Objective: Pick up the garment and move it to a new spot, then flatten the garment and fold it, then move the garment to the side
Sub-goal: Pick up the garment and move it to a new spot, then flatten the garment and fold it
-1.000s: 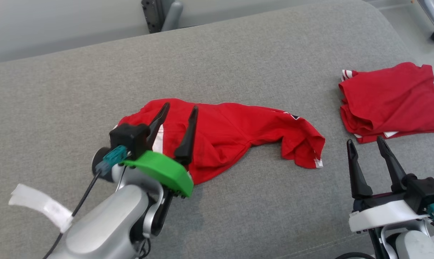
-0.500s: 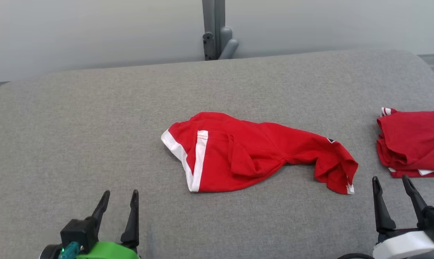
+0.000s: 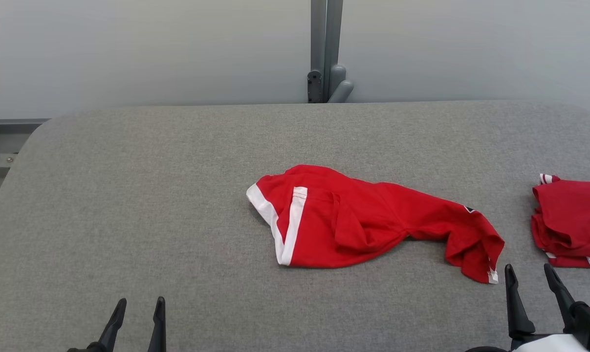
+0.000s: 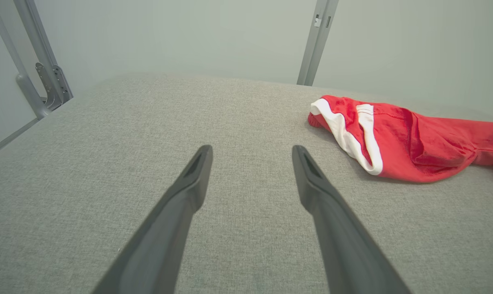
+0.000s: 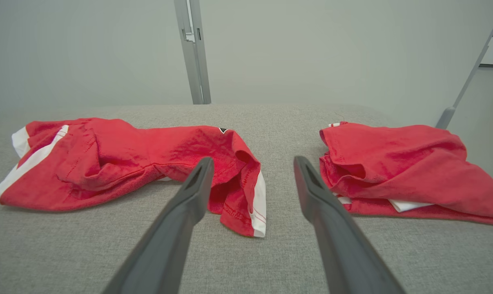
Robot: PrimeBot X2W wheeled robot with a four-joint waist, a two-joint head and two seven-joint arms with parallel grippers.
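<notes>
A red garment (image 3: 368, 222) with white stripes lies crumpled and stretched out sideways in the middle of the grey padded table (image 3: 153, 195); it also shows in the left wrist view (image 4: 409, 139) and the right wrist view (image 5: 119, 161). My left gripper (image 3: 137, 305) stands open at the bottom left, well clear of the cloth, its two fingers apart over bare table (image 4: 250, 153). My right gripper (image 3: 528, 274) is open at the bottom right, just below the garment's right end, with nothing between its fingers (image 5: 250, 163).
A second red garment (image 3: 571, 225), folded into a loose bundle (image 5: 397, 167), lies at the table's right edge. A grey post (image 3: 326, 49) rises behind the far edge before a pale wall. The left half of the table is bare.
The left arm has drawn back from over the garment's left end to the bottom left, leaving the cloth on the table. The camera has tilted up, so the whole picture shifted down.
</notes>
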